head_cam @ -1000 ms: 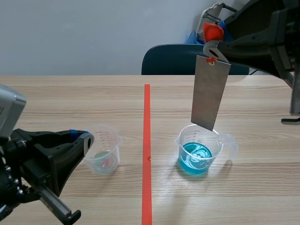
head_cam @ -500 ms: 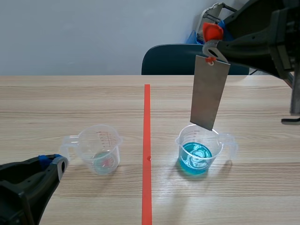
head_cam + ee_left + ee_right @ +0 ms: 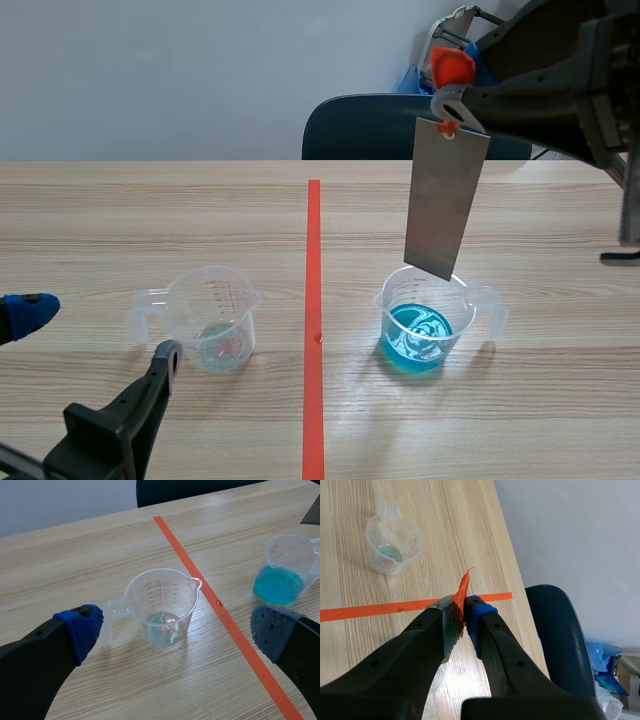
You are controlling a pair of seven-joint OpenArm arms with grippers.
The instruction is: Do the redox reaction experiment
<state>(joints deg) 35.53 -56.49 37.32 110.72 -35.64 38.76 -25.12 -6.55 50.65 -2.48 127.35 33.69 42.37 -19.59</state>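
Hanging from an orange tag (image 3: 464, 586) pinched in the right gripper (image 3: 465, 606), a flat grey metal strip (image 3: 445, 200) dangles over a clear plastic beaker of blue liquid (image 3: 425, 330); the left gripper (image 3: 177, 629), fingers spread wide and empty, flanks a near-empty clear plastic cup (image 3: 161, 597) at left.

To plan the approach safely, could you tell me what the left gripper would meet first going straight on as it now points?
The left gripper, open, would probably meet the nearly empty clear cup first, just ahead between its fingers; depth is uncertain.
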